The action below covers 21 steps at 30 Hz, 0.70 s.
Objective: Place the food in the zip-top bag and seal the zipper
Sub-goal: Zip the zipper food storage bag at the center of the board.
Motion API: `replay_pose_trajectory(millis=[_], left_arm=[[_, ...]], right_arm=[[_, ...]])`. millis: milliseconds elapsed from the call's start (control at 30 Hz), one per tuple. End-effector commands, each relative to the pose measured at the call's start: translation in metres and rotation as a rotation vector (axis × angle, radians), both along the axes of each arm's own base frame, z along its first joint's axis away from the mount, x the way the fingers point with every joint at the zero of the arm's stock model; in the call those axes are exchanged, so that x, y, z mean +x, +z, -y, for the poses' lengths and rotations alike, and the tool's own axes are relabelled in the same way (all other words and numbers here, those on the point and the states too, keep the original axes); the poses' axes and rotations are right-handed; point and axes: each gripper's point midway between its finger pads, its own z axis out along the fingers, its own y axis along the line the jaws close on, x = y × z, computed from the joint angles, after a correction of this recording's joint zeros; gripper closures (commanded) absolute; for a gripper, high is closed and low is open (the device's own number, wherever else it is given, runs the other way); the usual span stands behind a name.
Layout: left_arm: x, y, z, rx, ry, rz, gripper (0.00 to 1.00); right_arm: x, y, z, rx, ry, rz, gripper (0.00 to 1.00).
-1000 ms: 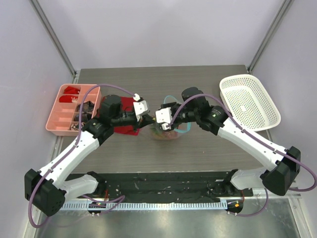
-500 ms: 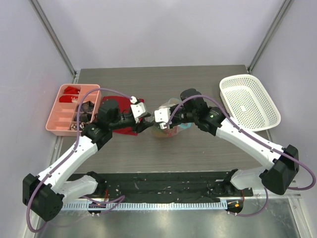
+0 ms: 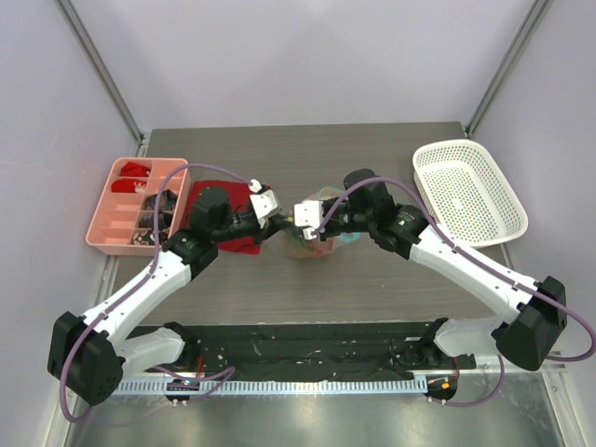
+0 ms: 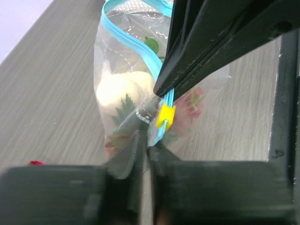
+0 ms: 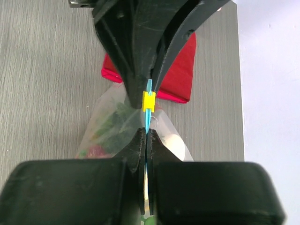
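table (image 3: 372, 149): grey wood | on it: pink tray (image 3: 101, 231), red cloth (image 5: 178, 70), white basket (image 3: 424, 155) | zip-top bag (image 3: 312, 248), seemingly resting

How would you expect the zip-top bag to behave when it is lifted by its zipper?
Probably floppy: the zip-top bag is thin film, creasing where it is pinched. The food bulges inside, so it likely sags bottom-heavy. The smooth zipper may slip from a narrow pinch.

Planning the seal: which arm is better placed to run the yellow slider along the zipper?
Likely right: the right fingers pinch the zipper beside the yellow slider, on the open-mouth side; the left fingers anchor the other side.
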Motion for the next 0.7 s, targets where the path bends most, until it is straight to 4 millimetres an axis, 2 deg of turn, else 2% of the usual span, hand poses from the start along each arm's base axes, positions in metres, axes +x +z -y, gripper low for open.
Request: replay_pose_trajectory(millis=[0, 33, 67, 100, 133, 200, 367, 500, 667], left_arm=[[0.001, 0.030, 0.008, -0.048, -0.047, 0.080, 1.00], [0.000, 0.030, 0.007, -0.046, -0.046, 0.080, 1.00], [-0.001, 0.030, 0.006, -0.044, -0.047, 0.084, 1.00], [-0.003, 0.032, 0.006, -0.047, -0.053, 0.092, 1.00], [-0.005, 0.033, 0.005, -0.048, -0.056, 0.094, 1.00], [-0.006, 0.034, 0.005, -0.049, -0.060, 0.087, 1.00], [-0.008, 0.037, 0.006, -0.048, -0.070, 0.092, 1.00], [-0.006, 0.038, 0.006, -0.047, -0.064, 0.091, 1.00], [-0.006, 0.041, 0.007, -0.050, -0.066, 0.098, 1.00]], right_arm=[[-0.002, 0.036, -0.003, 0.102, 0.011, 0.076, 0.99], [-0.002, 0.036, -0.003, 0.100, 0.008, 0.074, 0.93], [-0.001, 0.038, -0.003, 0.104, 0.005, 0.078, 0.82], [-0.001, 0.040, -0.003, 0.107, 0.004, 0.077, 0.68], [-0.002, 0.041, -0.003, 0.113, 0.008, 0.071, 0.43], [-0.006, 0.048, -0.006, 0.135, 0.018, 0.045, 0.32], [-0.012, 0.058, -0.017, 0.165, 0.069, -0.001, 0.35], [-0.010, 0.059, -0.025, 0.172, 0.077, -0.039, 0.44], [-0.011, 0.051, -0.028, 0.158, 0.089, -0.070, 0.47]])
